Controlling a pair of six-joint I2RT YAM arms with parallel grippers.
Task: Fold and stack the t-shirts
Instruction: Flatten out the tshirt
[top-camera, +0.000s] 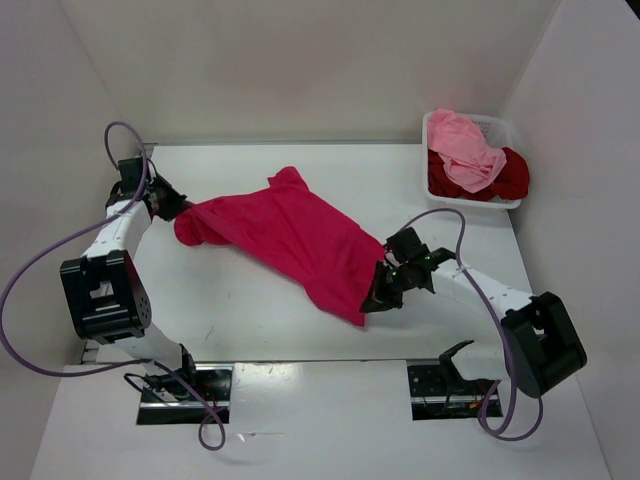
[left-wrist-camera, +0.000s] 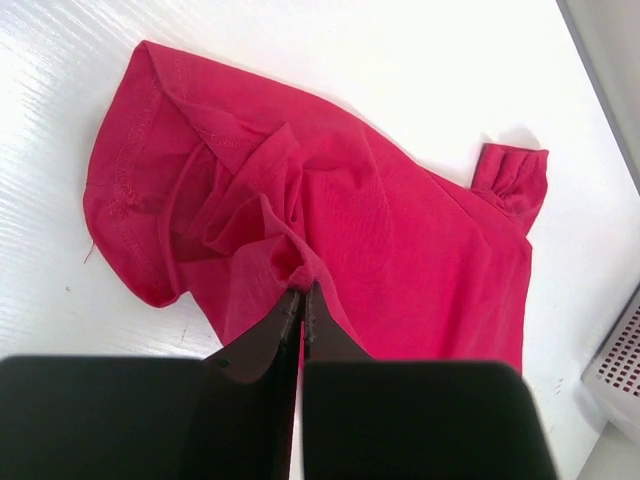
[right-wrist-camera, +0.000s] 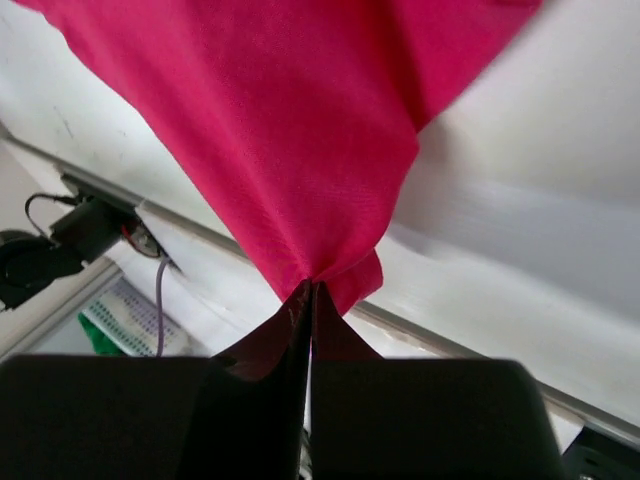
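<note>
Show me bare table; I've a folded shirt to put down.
Bare: the table strip between crimson shirt and arm bases, and the far strip left of the basket. Crowded: the diagonal, shirt held by left hand and right hand.

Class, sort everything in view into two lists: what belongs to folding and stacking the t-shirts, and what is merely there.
Job: crimson-pink t-shirt, light pink t-shirt, dark red t-shirt, left gripper, right gripper.
Merely there: white mesh basket, purple cable.
</note>
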